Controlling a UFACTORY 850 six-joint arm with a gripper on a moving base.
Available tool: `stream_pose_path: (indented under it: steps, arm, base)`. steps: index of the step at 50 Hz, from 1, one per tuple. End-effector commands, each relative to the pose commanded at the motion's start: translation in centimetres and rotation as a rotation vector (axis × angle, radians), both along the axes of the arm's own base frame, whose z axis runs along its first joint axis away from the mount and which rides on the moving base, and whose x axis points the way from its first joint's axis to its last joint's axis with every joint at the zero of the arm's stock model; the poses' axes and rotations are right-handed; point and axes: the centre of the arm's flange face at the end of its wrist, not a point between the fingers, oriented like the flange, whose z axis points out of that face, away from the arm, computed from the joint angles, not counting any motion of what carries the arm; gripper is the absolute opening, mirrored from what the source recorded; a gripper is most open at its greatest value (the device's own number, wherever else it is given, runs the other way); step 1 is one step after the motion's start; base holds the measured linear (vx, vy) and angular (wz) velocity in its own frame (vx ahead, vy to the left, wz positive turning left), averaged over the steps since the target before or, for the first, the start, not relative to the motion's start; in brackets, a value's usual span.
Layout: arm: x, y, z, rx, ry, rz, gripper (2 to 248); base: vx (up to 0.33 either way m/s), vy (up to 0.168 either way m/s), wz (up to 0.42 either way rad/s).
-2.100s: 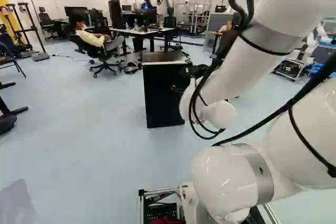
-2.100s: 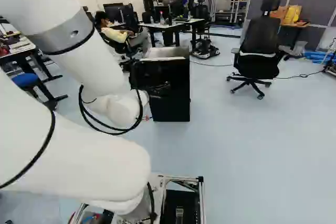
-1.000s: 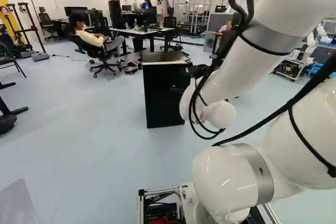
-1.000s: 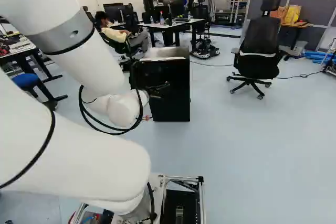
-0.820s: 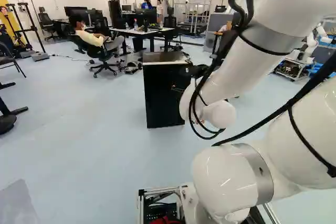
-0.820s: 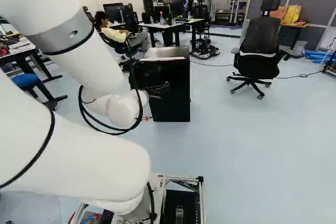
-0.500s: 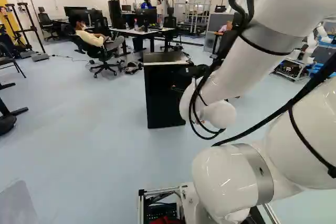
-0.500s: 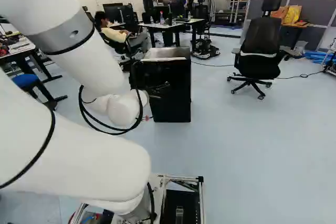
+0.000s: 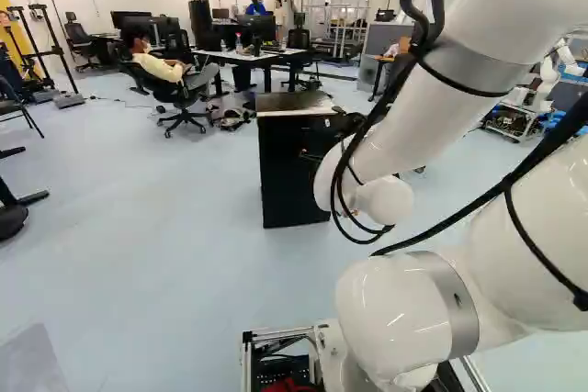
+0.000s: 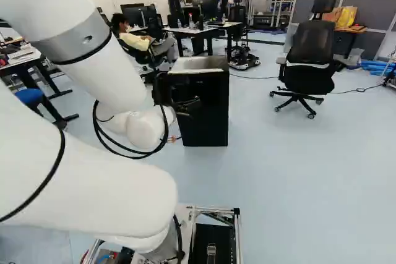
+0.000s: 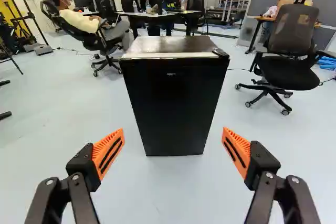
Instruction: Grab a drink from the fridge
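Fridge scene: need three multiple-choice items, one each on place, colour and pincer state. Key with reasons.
1. In the right base view, what stands right of the fridge?
A. Blue stool
B. Black office chair
C. Red sofa

2. What colour are the pads of the pincer?
A. Orange
B. Green
C. White

3. How is the pincer?
A. Shut on the fridge
B. Shut on a can
C. Open, holding nothing

1: B, the chair shows right of the fridge there.
2: A, both pads show orange in the wrist view.
3: C, the pads stand wide apart, touching nothing.
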Motion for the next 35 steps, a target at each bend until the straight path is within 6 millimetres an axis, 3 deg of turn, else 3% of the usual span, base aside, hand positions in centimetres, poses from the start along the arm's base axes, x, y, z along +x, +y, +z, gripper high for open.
stream_pose_path:
  steps: [35]
  arm:
    - [0.00,0.00,0.00,0.000,0.000,0.000,247]
  base:
    - [0.071,0.065,-0.012]
